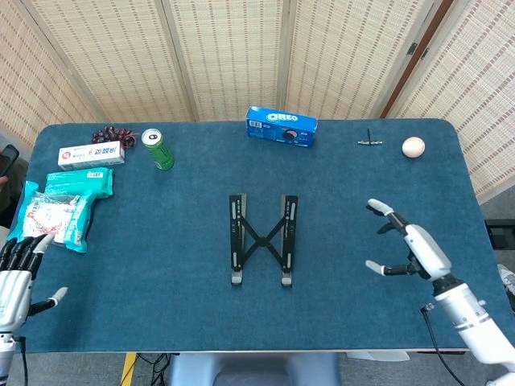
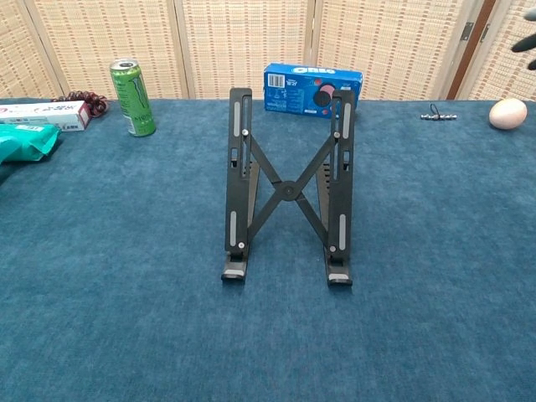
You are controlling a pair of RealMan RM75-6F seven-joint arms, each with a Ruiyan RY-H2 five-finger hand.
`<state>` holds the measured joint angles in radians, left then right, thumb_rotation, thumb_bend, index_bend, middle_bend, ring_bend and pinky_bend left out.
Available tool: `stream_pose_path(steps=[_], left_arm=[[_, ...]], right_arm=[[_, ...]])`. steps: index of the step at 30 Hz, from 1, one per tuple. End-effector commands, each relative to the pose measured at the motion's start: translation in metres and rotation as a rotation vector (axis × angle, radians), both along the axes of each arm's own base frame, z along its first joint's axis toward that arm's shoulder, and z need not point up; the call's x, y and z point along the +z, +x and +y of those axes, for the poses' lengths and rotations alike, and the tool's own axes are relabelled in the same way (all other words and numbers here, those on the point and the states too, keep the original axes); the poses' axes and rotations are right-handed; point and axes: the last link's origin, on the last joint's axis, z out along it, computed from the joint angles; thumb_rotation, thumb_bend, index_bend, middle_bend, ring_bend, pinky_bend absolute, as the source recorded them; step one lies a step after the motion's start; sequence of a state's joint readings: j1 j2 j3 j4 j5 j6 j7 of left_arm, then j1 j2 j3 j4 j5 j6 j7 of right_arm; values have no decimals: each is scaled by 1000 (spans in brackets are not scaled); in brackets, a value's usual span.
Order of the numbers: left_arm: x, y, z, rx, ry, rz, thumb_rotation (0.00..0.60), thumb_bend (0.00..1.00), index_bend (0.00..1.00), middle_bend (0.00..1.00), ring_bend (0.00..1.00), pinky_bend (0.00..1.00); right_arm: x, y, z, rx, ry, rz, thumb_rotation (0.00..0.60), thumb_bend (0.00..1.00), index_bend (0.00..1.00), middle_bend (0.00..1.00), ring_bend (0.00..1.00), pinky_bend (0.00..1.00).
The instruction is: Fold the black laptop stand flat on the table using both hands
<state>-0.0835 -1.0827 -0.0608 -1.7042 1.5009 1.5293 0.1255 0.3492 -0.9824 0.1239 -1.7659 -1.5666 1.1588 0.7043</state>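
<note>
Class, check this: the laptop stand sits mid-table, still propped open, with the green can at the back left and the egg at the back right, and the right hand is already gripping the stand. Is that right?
Not quite. The right hand is open and apart from the laptop stand, as the head view shows. The green can and egg are placed as stated.
</note>
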Motion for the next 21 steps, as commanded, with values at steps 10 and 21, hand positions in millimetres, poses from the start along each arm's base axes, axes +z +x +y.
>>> stream_pose_path(steps=[10,21], left_arm=[[-6,0,0,8,-25,4,600,151,88,140,104,23],[-13,-3,2,19,-43,0,600,151,88,140,104,23]], right_arm=[[-36,38,-55,-2,151,-228,600,95,0,0,0,108],[-54,60,-87,-43,228,-390,600,96,0,0,0,108]])
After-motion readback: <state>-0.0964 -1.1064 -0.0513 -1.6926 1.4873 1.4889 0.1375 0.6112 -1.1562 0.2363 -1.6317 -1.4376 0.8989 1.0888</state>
